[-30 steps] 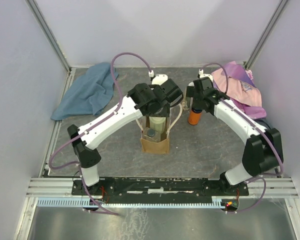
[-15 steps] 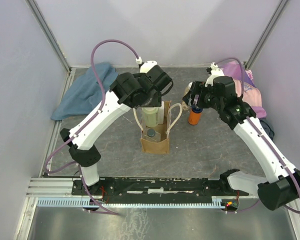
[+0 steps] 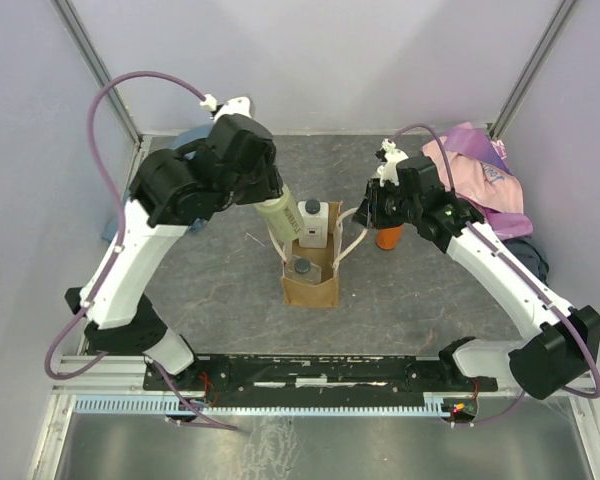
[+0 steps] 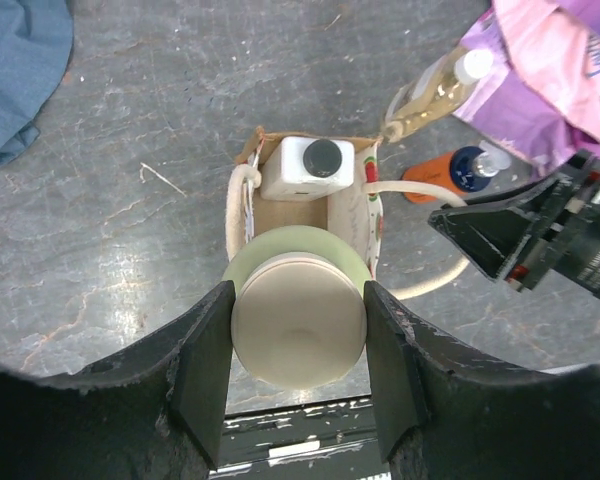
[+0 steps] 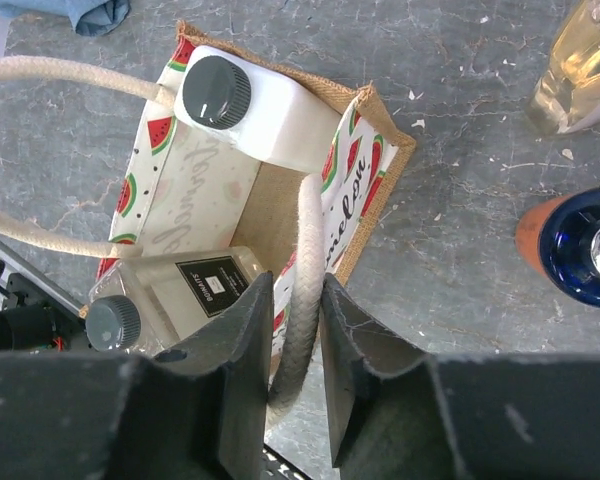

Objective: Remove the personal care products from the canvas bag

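Note:
The canvas bag point(image 3: 311, 288) stands upright mid-table, its lining printed with watermelons point(image 5: 352, 165). My left gripper point(image 3: 269, 200) is shut on the cream cap of a pale green bottle point(image 4: 298, 322), which hangs tilted above the bag's left rim. My right gripper point(image 5: 297, 290) is shut on one cream rope handle point(image 5: 305, 240) of the bag. Inside the bag a white rectangular bottle with a dark cap point(image 5: 250, 105) leans at the far end. A clear bottle with a black label point(image 5: 170, 295) lies nearer. An orange bottle with a blue cap point(image 3: 388, 238) stands on the table right of the bag.
A clear bottle of yellowish liquid point(image 4: 435, 90) stands behind the orange bottle, left of the pink-purple cloth point(image 3: 480, 175) at the back right. A blue cloth point(image 4: 20, 70) lies at the back left, largely hidden by my left arm in the top view. Grey walls enclose the table.
My left gripper has lifted the pale green bottle up and leftward out of the bag. My right gripper has left the orange bottle, moved to the bag's handle and shut on it.

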Motion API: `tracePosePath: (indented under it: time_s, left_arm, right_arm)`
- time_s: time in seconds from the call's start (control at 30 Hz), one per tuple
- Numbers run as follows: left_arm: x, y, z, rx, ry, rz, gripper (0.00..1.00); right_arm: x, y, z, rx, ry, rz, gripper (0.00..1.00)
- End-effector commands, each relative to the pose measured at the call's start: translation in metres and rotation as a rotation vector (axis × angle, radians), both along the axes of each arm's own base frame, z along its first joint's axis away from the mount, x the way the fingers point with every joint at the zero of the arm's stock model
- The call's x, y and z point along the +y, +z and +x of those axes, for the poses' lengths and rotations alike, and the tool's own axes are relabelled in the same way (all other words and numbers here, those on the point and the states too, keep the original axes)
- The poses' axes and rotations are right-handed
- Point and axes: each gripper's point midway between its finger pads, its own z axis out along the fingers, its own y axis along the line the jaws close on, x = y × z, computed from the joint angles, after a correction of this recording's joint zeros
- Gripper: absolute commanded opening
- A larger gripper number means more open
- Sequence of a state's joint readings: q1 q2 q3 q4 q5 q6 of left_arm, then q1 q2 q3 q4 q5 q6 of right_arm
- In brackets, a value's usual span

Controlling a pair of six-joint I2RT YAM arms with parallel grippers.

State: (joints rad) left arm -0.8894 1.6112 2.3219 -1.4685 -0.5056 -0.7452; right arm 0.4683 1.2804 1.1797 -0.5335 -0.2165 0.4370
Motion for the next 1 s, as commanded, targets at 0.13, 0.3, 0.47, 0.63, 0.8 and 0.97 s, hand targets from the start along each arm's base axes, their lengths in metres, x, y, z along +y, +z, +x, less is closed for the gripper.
tracePosePath:
  time_s: [0.13, 0.3, 0.47, 0.63, 0.8, 0.97]
  left_arm:
    - [0.054, 0.099, -0.011, -0.307, 0.111, -0.221, 0.03]
    - [0.088, 0.097, -0.017, -0.337, 0.204, -0.166, 0.03]
    - [0.090, 0.077, -0.016, -0.292, 0.211, -0.100, 0.03]
    - [0.086, 0.040, -0.007, -0.244, 0.222, -0.008, 0.03]
    - [0.082, 0.002, 0.006, -0.196, 0.232, 0.051, 0.03]
    - [0.092, -0.033, 0.028, -0.135, 0.280, 0.104, 0.03]
  right_arm:
    - [0.001, -0.002, 0.006, -0.020, 0.011, -0.023, 0.31]
    - [0.001, -0.003, 0.005, -0.018, 0.012, -0.026, 0.31]
    - [0.000, -0.003, 0.005, -0.016, 0.008, -0.030, 0.31]
    - [-0.006, -0.003, 0.007, -0.012, -0.019, -0.058, 0.31]
    - [-0.007, -0.004, 0.006, -0.008, -0.012, -0.071, 0.31]
    - [-0.007, -0.006, 0.004, 0.002, -0.001, -0.078, 0.31]
